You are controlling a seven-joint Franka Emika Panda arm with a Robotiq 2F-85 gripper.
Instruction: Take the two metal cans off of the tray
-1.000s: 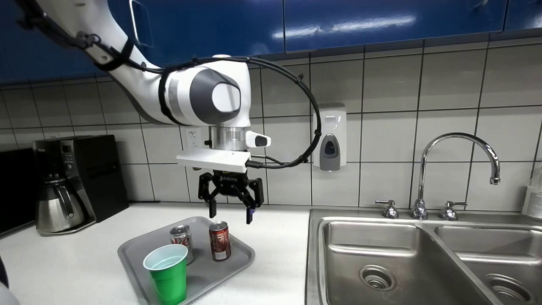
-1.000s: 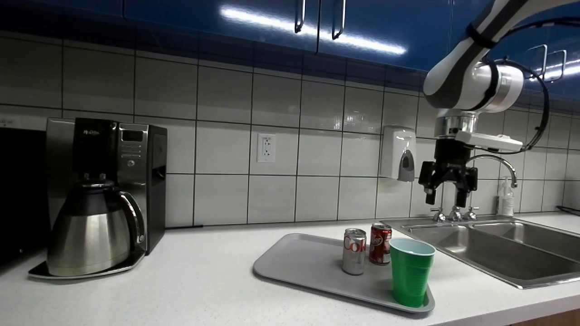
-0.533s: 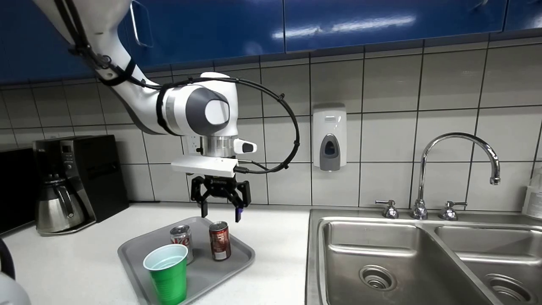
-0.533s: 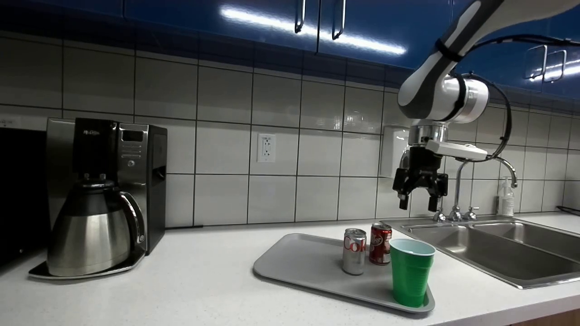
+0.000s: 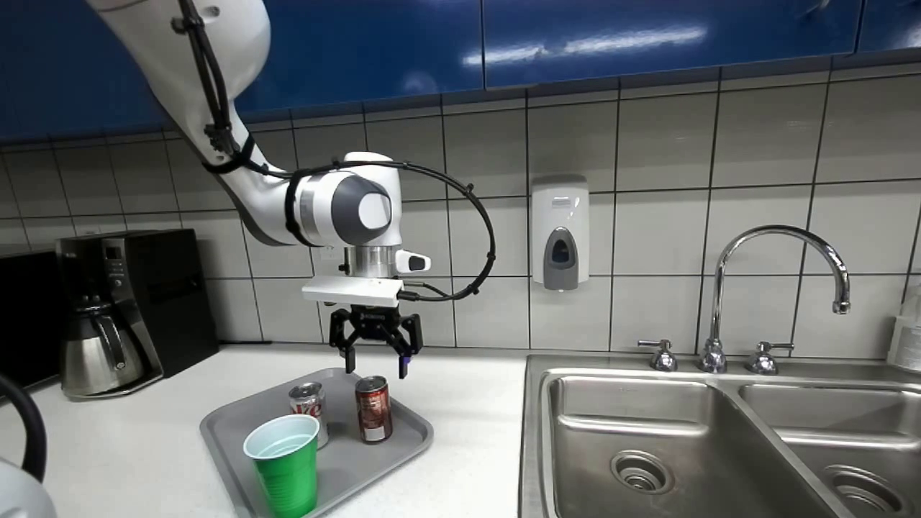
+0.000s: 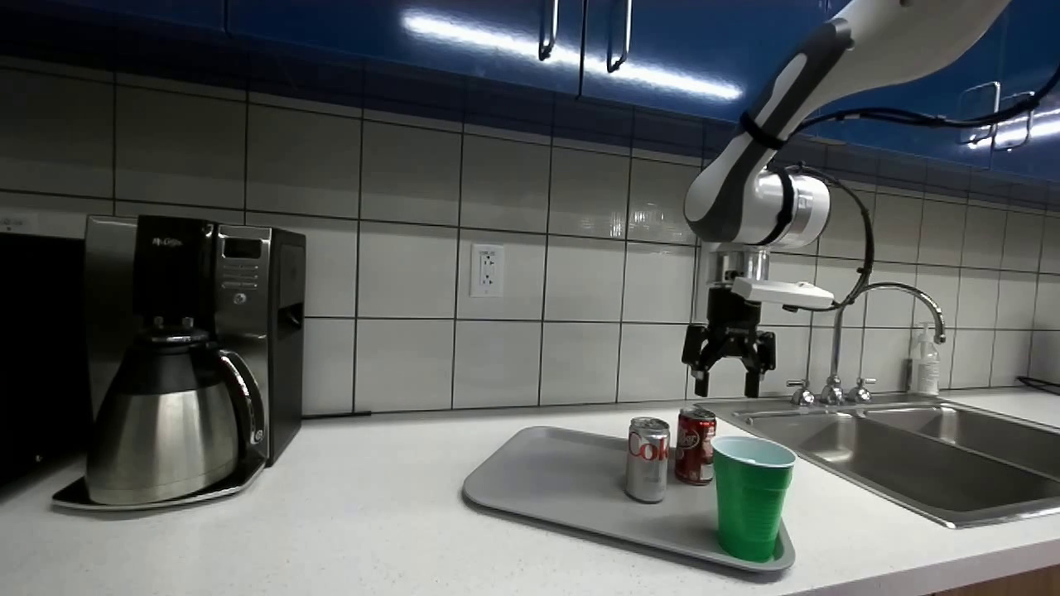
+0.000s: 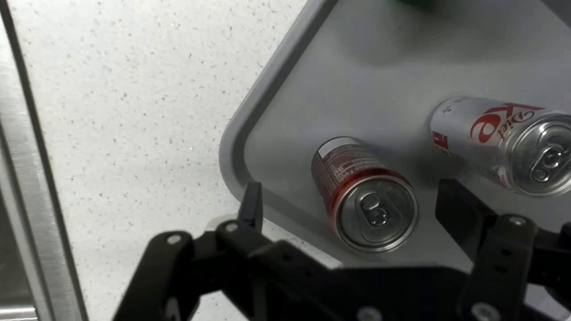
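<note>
Cans (image 5: 374, 411) below end effector (image 5: 376, 366)

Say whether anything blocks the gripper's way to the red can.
Nothing visible does: the open gripper hangs apart from the red can, whose top shows uncovered in the wrist view. The silver can and green cup stand nearby on the tray, not in between.

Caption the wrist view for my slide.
The open hand frames a red can from above, a silver Diet Coke can at picture right, both standing on a grey tray.
</note>
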